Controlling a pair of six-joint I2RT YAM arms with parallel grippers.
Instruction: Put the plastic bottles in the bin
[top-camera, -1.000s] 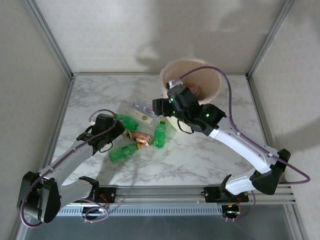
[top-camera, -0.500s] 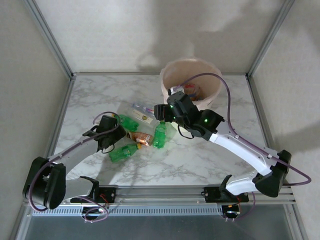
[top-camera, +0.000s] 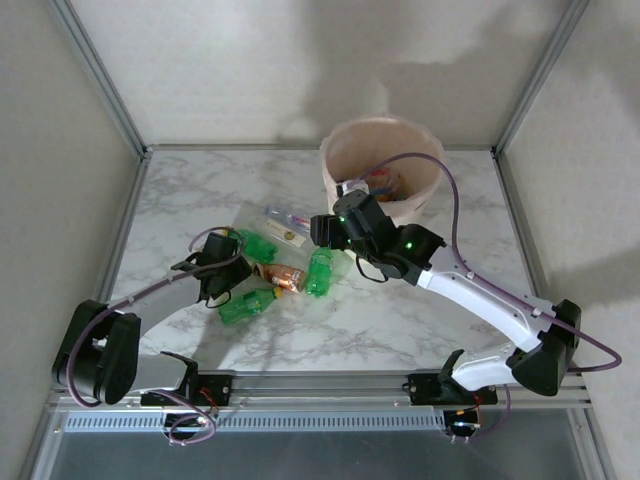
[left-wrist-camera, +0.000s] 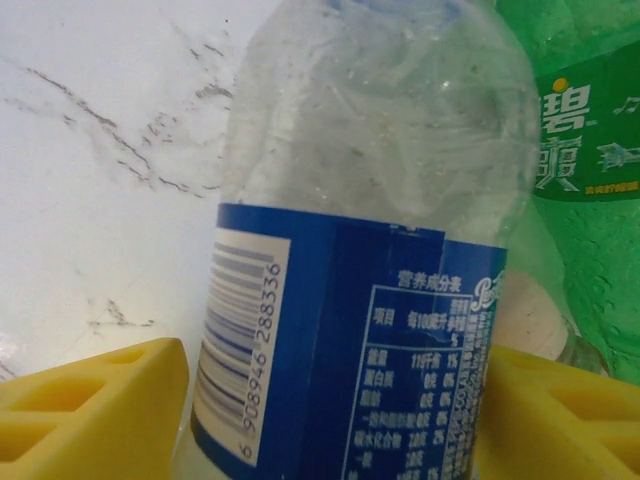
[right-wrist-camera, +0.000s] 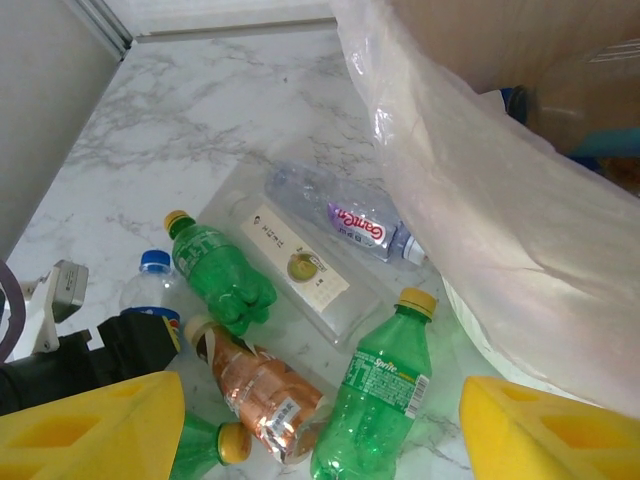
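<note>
Several plastic bottles (right-wrist-camera: 215, 265) lie clustered on the marble table (top-camera: 200, 190) just left of the bin (top-camera: 332, 178), one clear blue-labelled bottle (left-wrist-camera: 350, 300) between the still closing left gripper (left-wrist-camera: 335, 375) fingers, while the right gripper (right-wrist-camera: 318, 405) hangs above them, jaws apart and empty.

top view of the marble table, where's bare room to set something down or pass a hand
Bare marble table lies far left, between the metal frame and the plastic bottles; also along the near rail, and right of the pale peach round bin. Crowded: the bottle cluster beside the bin.
</note>
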